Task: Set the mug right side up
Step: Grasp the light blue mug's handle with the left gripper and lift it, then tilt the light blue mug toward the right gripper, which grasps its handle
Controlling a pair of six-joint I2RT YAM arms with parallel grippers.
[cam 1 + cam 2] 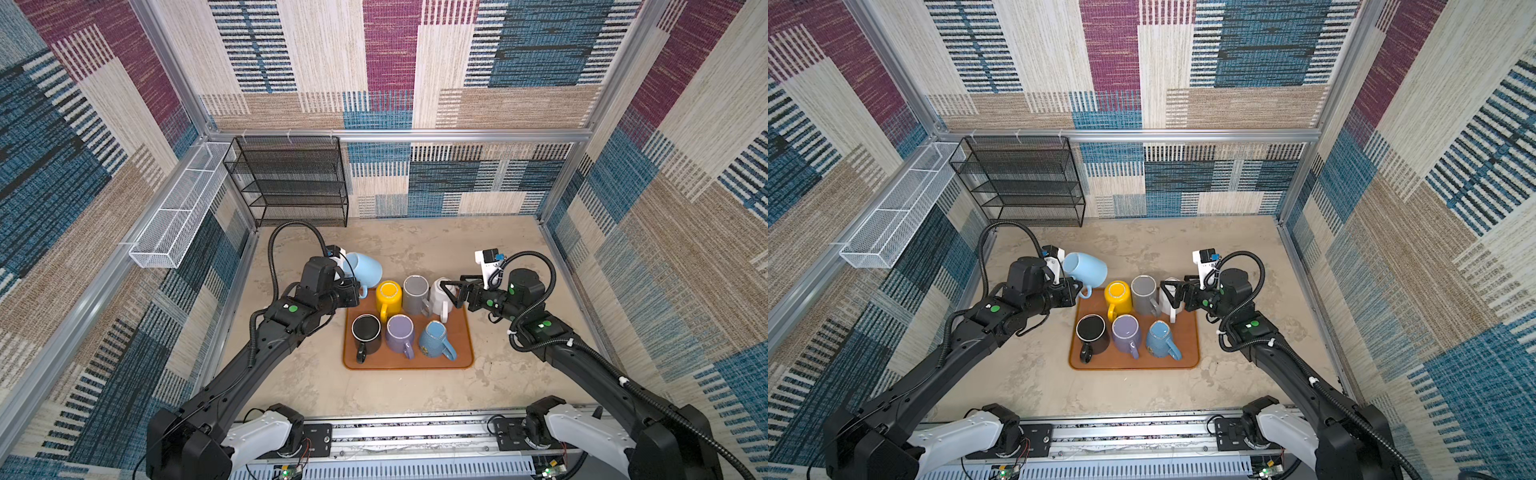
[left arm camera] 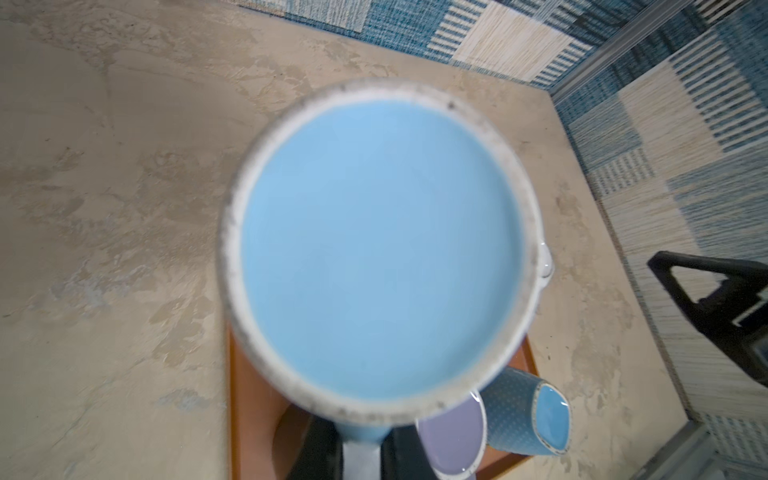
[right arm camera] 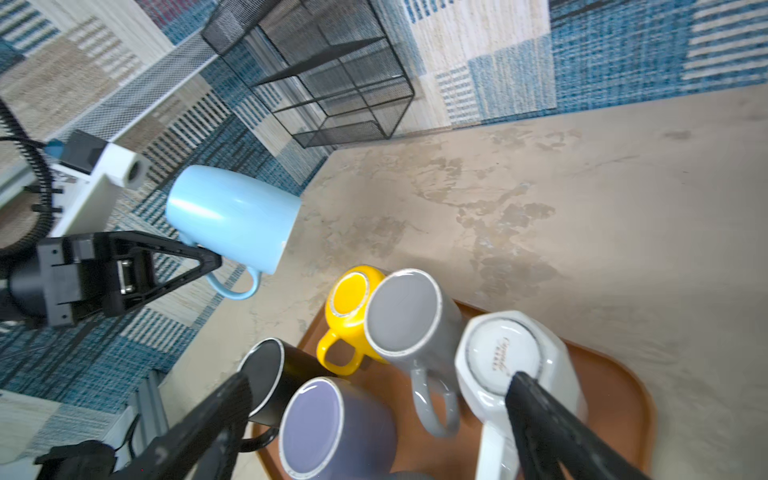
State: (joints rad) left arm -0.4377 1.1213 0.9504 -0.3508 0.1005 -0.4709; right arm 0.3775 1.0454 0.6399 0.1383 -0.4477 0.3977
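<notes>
The bent left arm's left gripper (image 3: 212, 262) pinches the handle of the smooth, round blue mug (image 3: 232, 216), tipped sideways. The right gripper (image 1: 453, 287) gapes wide, empty.

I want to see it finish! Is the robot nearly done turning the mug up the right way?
About halfway. Done: the light blue ceramic mug is up off the beige table. In hand: the left gripper pinches its handle, mug tipped sideways. Left: turn it upright and set it down.

Pale blue mug (image 1: 365, 269), tipped sideways, aloft, handle underneath
</notes>
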